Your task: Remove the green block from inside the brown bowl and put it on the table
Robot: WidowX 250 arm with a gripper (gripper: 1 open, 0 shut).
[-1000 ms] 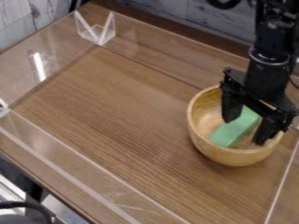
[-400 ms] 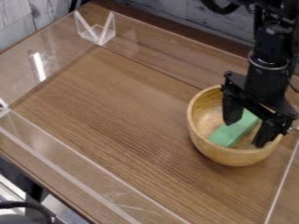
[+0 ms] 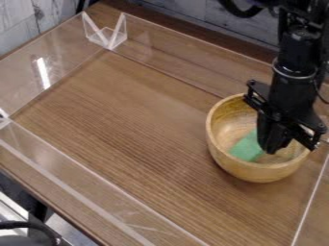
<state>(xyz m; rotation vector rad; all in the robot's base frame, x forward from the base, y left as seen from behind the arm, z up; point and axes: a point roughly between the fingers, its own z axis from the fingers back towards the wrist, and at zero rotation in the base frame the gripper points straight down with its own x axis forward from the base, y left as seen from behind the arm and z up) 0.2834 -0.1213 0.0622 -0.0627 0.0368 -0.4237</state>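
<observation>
The brown bowl sits on the table at the right side. Inside it lies the green block, partly covered by the black fingers. My gripper points straight down into the bowl, and its fingers have come together above the green block. Only the block's lower left part shows beside the fingers.
Clear acrylic walls edge the tabletop, with a folded clear piece at the back left. The bowl stands close to the right wall. The wood surface stretches open to the left of the bowl.
The fingers, wide apart over the block before, have closed together above it. The arm has stayed in place in the bowl.
</observation>
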